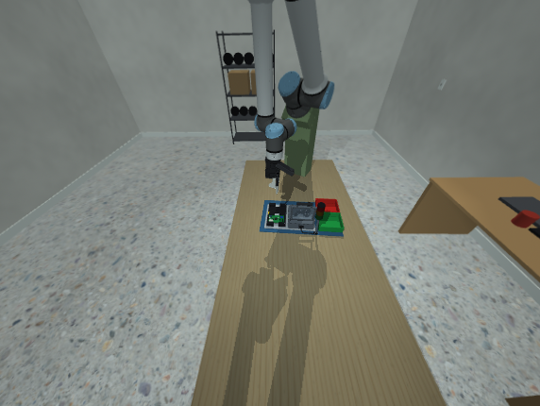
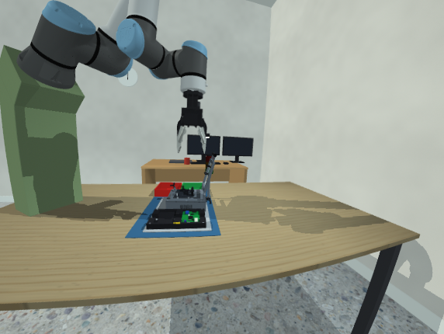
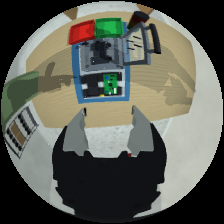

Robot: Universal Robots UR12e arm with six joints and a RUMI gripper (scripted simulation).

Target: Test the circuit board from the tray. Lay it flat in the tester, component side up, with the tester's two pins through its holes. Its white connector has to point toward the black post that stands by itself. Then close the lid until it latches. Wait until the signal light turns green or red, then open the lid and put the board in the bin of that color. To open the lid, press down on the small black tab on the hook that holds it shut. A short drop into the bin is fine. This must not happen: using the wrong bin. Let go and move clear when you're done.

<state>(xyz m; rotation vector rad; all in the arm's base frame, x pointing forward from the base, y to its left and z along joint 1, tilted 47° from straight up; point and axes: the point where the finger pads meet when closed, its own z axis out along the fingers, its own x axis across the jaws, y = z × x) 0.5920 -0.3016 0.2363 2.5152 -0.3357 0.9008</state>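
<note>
A green circuit board (image 1: pixel 276 219) (image 2: pixel 191 216) (image 3: pixel 111 84) lies in the black tray (image 2: pixel 163 224) (image 3: pixel 91 86), in the half nearer the lid's side. The grey tester (image 1: pixel 302 217) (image 2: pixel 185 203) (image 3: pixel 90 62) stands beside the tray. Its lid (image 2: pixel 208 176) (image 3: pixel 135 46) stands open, tilted up. No board can be made out in the tester. The pins and the lone black post are too small to tell. The signal light (image 1: pixel 321 211) (image 3: pixel 138 20) looks dark red, without a clear glow. My gripper (image 2: pixel 191 151) (image 3: pixel 108 107) is open and empty, high above the table near the tray.
The red bin (image 1: pixel 328 205) (image 2: pixel 168 189) (image 3: pixel 81 32) and the green bin (image 1: pixel 331 222) (image 2: pixel 192 186) (image 3: pixel 108 27) stand beyond the tester. The raised lid with its dark handle (image 3: pixel 154 39) stands up at the tester's side. A blue mat (image 2: pixel 136 232) (image 3: pixel 76 92) lies under the tray and tester.
</note>
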